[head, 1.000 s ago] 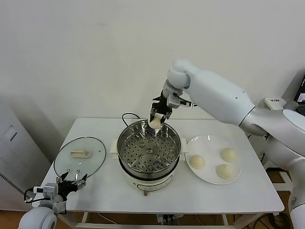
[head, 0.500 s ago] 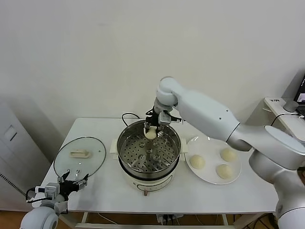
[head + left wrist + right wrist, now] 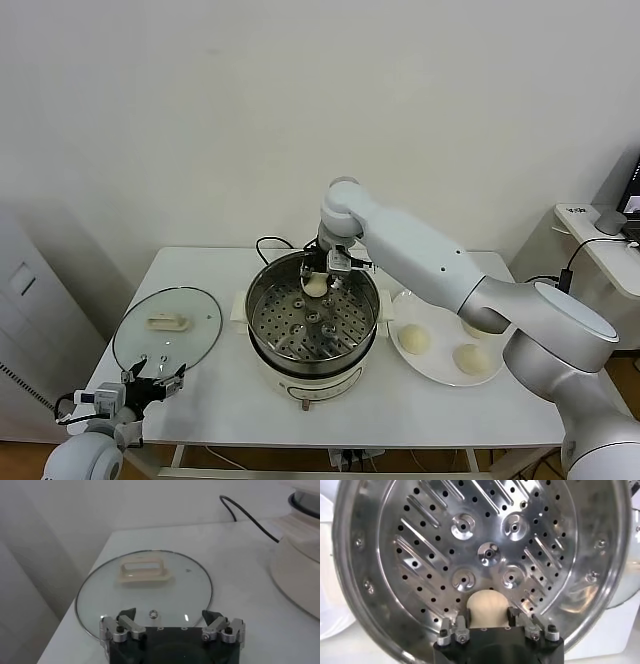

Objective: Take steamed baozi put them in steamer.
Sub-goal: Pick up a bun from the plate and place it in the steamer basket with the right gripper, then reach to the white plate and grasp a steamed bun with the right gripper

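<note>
1. left gripper (image 3: 150, 385): parked low at the front left corner of the table (image 3: 200, 415), just inside its edge, fingers spread wide with nothing between them; the left wrist view shows both fingertips (image 3: 125, 616) hanging over the near rim of the glass lid.
2. glass lid (image 3: 167, 328): lies flat on the left part of the table, white handle up, near the left edge; a strip of bare tabletop separates it from the steamer.
3. steamer (image 3: 312, 322): shiny steel pot on a white base, centre of the table, black cord (image 3: 268, 243) trailing off behind it; bare table runs along the front edge below it.
4. right gripper (image 3: 322, 278): the right arm reaches in from the right, elbow high, wrist bent down over the steamer's back rim; the gripper points down into the pot, jaws partly apart.
5. baozi in the steamer (image 3: 487, 609): sits on the perforated tray (image 3: 440, 535) near the back wall, between the right gripper's fingers (image 3: 461, 620); whether the pads touch it cannot be told.
6. plate (image 3: 442, 372): flat white, right of the steamer, just beside it, short of the table's right edge.
7. three remaining baozi (image 3: 414, 339): rest on the plate, one partly hidden behind the right arm.
</note>
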You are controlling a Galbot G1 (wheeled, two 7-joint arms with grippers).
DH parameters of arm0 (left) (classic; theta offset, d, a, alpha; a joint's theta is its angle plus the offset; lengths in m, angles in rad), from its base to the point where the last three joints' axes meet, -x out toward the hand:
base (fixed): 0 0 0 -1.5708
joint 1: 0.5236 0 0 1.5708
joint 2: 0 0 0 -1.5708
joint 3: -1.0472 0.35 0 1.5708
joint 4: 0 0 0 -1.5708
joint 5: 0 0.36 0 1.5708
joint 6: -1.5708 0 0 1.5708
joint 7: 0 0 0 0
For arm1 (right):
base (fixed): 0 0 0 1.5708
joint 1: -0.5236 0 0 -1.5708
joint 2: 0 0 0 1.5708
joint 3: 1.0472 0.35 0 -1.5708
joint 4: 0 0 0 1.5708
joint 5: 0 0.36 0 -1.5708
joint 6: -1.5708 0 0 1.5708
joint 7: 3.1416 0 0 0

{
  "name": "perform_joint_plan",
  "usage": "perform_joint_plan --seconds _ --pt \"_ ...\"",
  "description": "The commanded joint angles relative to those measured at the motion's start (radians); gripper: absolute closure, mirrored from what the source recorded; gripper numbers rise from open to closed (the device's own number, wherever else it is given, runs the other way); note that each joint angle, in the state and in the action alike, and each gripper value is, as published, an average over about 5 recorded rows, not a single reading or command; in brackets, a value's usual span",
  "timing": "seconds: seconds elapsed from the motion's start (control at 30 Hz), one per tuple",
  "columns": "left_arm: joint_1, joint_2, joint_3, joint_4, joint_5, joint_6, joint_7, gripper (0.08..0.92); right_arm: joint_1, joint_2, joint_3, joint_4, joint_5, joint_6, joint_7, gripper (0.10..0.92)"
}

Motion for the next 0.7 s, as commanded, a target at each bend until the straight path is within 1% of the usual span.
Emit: perform_joint_plan --seconds 0.03,0.23,0.33,0.43,0.53,0.7 --pt "0.0 0.0 -0.001 0.001 0.0 0.0 0.0 0.177 -0.018 0.005 0.012 -0.005 -0.013 0.049 0.023 0.421" --pt "0.002 0.001 -0.003 -0.003 0.0 0.001 0.0 0.177 0.046 -0.035 -0.016 0.015 0.142 0.049 0.021 0.256" --pt "0.002 0.002 -0.005 -0.006 0.0 0.002 -0.001 0.177 0.137 -0.076 -0.051 0.004 0.297 0.049 0.01 0.212" --pt "0.002 0.005 -0.006 -0.009 -0.001 0.004 -0.001 0.177 0.25 -0.137 -0.12 -0.016 0.474 0.028 -0.019 0.204" --pt "0.002 0.006 -0.006 -0.012 -0.002 0.005 -0.001 0.177 0.341 -0.199 -0.197 -0.059 0.654 -0.053 -0.055 0.203" --pt "0.001 0.007 -0.006 -0.015 -0.004 0.008 -0.002 0.177 0.421 -0.277 -0.293 -0.149 0.828 -0.248 -0.093 0.203"
